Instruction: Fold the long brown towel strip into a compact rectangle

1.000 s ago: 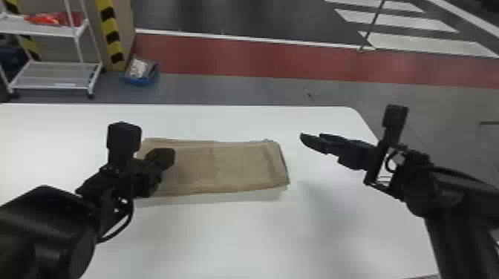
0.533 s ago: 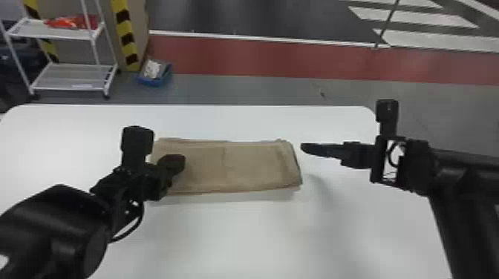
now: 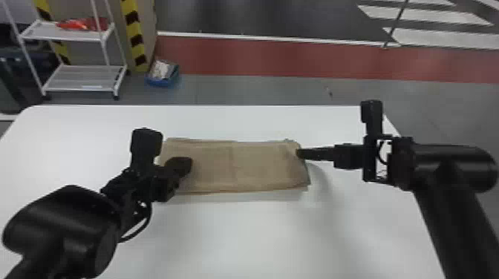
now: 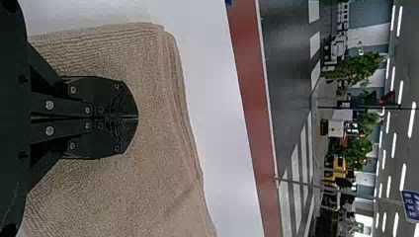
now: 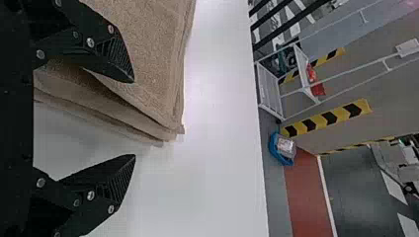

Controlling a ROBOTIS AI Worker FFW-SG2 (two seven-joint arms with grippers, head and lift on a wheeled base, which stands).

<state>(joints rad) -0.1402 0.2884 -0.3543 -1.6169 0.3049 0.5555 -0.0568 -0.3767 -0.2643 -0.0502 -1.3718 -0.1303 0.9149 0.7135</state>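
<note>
One clenched left gripper (image 3: 187,164) has the folded towel (image 3: 241,167) beneath it; the right gripper (image 3: 299,153), spread wide, is at the towel's end, one finger above it, the other above the surface (image 3: 260,237).

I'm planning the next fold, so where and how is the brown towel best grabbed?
Best, I think, by the short end of the brown towel on the robot's right, coming in low from that side. The towel lies flat, and its stacked layers show there as slightly parted edges, so one finger could slide under, one above. The right tool is open at that end.
</note>
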